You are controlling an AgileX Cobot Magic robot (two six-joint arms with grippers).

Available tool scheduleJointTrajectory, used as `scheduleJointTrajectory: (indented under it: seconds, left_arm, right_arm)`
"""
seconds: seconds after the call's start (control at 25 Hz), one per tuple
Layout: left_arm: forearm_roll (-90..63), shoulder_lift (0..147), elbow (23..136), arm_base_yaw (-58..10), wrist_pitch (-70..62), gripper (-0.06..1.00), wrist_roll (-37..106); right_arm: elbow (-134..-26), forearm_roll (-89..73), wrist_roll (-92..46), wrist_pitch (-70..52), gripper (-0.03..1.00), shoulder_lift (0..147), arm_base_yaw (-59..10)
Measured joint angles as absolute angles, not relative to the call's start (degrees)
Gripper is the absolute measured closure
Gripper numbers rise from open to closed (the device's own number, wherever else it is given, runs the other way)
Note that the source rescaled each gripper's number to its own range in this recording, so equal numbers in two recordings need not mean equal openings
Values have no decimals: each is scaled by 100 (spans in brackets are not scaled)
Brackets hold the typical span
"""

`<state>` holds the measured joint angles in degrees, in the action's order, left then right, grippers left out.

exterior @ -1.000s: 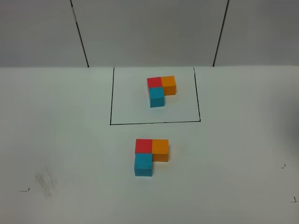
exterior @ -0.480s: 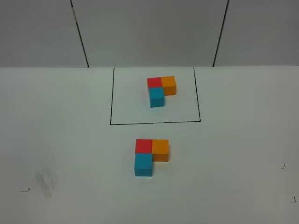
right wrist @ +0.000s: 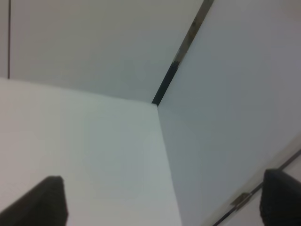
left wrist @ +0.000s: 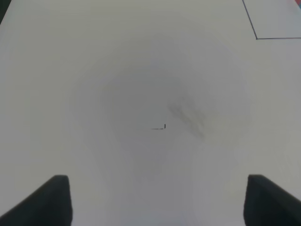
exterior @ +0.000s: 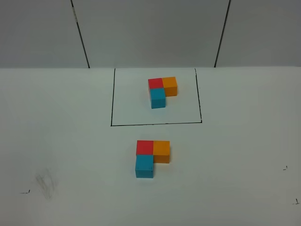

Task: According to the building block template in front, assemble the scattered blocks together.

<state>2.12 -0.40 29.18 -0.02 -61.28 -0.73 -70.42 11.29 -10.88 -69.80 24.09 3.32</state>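
White desk [exterior: 66, 141], matte. A black-lined rectangle [exterior: 112, 103] is drawn at centre rear. A grey smudge [exterior: 46, 182] is seen near the front left, possibly a scuff. Small black tick marks [exterior: 24, 191] are noted toward the front corners. Pale wall panels [exterior: 150, 33] behind, divided by dark seams [exterior: 81, 35].

Even, diffuse light, soft faint shadows; exterior view sharp — right wrist view blurred, dim at edges
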Motion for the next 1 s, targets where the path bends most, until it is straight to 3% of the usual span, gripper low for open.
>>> scheduleJointTrajectory:
  seconds: [0.36, 1.0]
  left_arm:
    - [212, -40, 2918, -2, -6128, 9, -73]
    - [212, -40, 2918, -2, -6128, 9, -73]
  right_arm:
    - [-5004, 398, -450, -7042, 28, 391, 332]
    - [-3137, 38, -313, -6932, 29, 303, 332]
